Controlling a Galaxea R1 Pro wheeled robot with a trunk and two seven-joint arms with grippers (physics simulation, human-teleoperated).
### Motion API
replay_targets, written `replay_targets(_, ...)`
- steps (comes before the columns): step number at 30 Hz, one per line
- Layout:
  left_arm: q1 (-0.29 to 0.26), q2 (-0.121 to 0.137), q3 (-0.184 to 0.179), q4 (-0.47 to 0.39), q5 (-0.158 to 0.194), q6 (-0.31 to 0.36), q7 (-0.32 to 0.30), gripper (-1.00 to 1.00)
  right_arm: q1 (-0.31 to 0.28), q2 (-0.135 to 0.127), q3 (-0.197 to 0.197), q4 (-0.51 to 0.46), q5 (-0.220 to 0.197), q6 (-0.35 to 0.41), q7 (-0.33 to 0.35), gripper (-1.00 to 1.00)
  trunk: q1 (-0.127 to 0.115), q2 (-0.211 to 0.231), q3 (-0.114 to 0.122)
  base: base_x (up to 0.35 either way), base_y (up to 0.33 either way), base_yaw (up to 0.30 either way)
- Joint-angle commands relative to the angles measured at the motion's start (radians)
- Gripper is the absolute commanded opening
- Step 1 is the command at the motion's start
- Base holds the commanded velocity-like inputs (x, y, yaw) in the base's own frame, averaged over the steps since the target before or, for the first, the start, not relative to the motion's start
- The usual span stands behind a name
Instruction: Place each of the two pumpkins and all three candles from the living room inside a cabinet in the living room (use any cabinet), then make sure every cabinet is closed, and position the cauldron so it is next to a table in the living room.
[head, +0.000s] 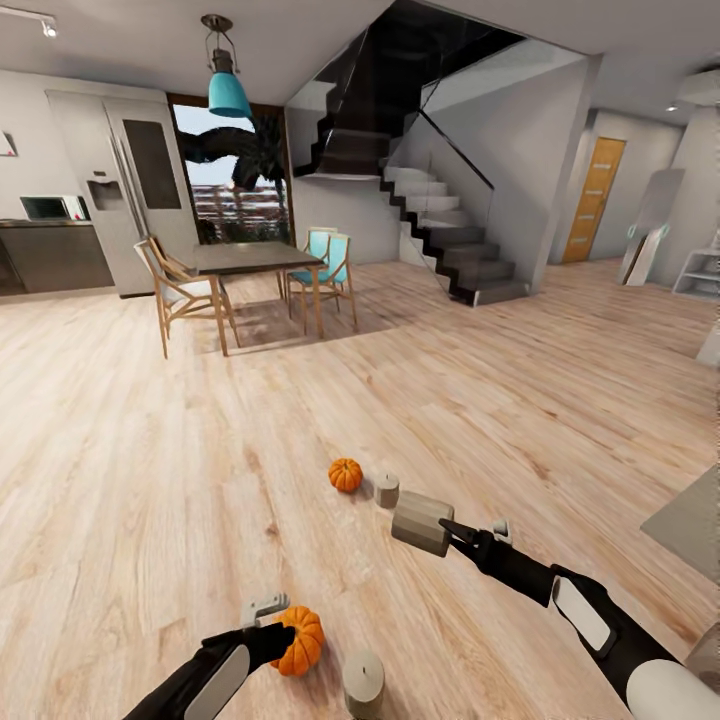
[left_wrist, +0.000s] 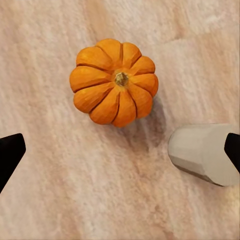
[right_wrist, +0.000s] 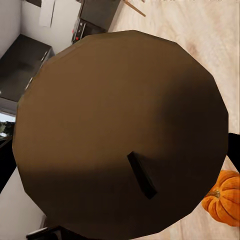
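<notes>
On the wood floor (head: 150, 480), my left gripper (left_wrist: 120, 150) spread wide over the near pumpkin (head: 298, 640), a candle (head: 363, 682) just beside it, my right gripper (head: 450, 530) clamping a lifted candle (head: 420, 522), second pumpkin (head: 345, 474) and third candle (head: 387, 490) beyond.

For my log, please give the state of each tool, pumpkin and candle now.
Left tool: open, empty.
Right tool: shut on held candle, tipped sideways.
Near pumpkin: upright, on floor.
Far pumpkin: upright, on floor.
Near candle: upright, on floor.
Far candle: upright, on floor.

Candle (right_wrist: 120, 130) top with dark wick looms close; pumpkin (right_wrist: 225, 197) beyond its edge.
</notes>
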Motion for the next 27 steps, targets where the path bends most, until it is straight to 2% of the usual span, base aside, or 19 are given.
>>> replay_targets(1, -0.001, 0.002, -0.006, -0.003, 0.01, 0.001, 0.009, 1.0, -0.001, -0.001, 0.004, 0.0, -0.017, 0.014, 0.003, -1.0, 0.004, -0.008, -0.004, 0.0, 0.0, -0.183)
replay_targets(17, -0.001, 0.003, -0.007, -0.003, 0.012, 0.001, 0.008, 1.0, -0.001, 0.0, 0.005, 0.0, -0.011, 0.014, 0.005, -1.0, 0.008, -0.015, 0.001, 0.0, 0.0, -0.262)
replay_targets(27, -0.001, 0.002, -0.007, -0.003, 0.013, 0.001, 0.005, 1.0, -0.001, 0.001, 0.008, -0.006, -0.001, 0.002, 0.01, -1.0, 0.008, -0.015, 0.001, 0.0, 0.0, -0.033)
